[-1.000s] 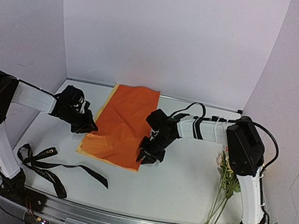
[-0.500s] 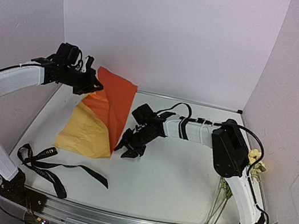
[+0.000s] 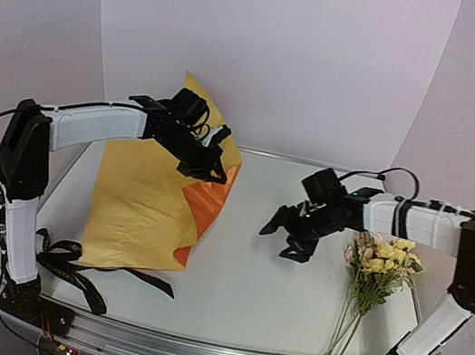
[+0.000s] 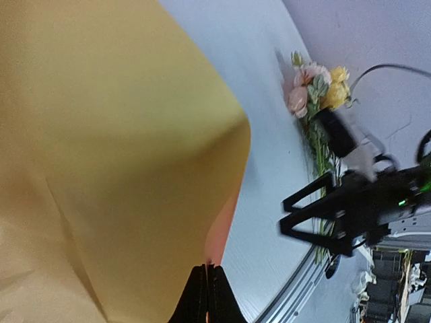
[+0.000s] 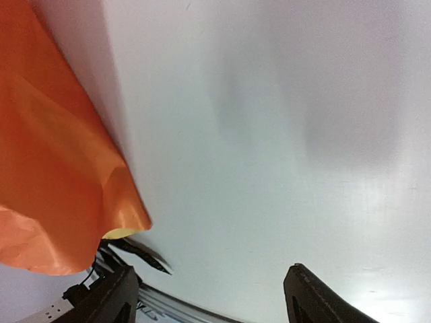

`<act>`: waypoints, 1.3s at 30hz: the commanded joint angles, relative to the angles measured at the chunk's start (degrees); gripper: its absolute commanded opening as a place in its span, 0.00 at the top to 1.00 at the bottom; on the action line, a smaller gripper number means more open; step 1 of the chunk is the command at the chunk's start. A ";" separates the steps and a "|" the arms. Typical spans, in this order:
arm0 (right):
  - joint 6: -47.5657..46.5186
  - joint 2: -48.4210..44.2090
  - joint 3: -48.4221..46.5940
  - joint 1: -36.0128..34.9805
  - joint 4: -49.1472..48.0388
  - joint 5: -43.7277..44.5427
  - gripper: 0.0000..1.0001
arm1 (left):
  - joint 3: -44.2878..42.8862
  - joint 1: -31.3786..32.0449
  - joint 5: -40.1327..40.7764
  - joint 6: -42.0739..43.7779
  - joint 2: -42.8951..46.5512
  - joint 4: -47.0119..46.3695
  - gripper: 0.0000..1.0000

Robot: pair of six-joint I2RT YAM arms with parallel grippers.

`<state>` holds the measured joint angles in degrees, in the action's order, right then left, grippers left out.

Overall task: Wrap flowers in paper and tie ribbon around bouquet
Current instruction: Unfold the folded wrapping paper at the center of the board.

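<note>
Left hand (image 3: 207,165) pinches paper (image 3: 136,206) upper centre, sheet hanging. Right hand (image 3: 287,235) wide, empty. Risk: thin edge slips out, or sheet drapes over ribbon (image 3: 66,262) lower left.

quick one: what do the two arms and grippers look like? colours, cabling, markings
Both the left arm and right arm have white links with black joint housings and black bases. Thin black cables loop along the right arm. The left gripper and right gripper are all black with slim, angular jaws. No markings are legible.
</note>
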<state>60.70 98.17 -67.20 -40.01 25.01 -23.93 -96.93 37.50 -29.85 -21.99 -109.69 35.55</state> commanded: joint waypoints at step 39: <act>-10.55 3.78 4.73 11.30 1.03 -6.68 0.05 | 23.72 2.43 22.73 -13.86 8.16 -10.11 0.24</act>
<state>49.53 102.43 -64.79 -28.53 26.88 -29.27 -75.56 41.85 -12.32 -32.35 -100.99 28.31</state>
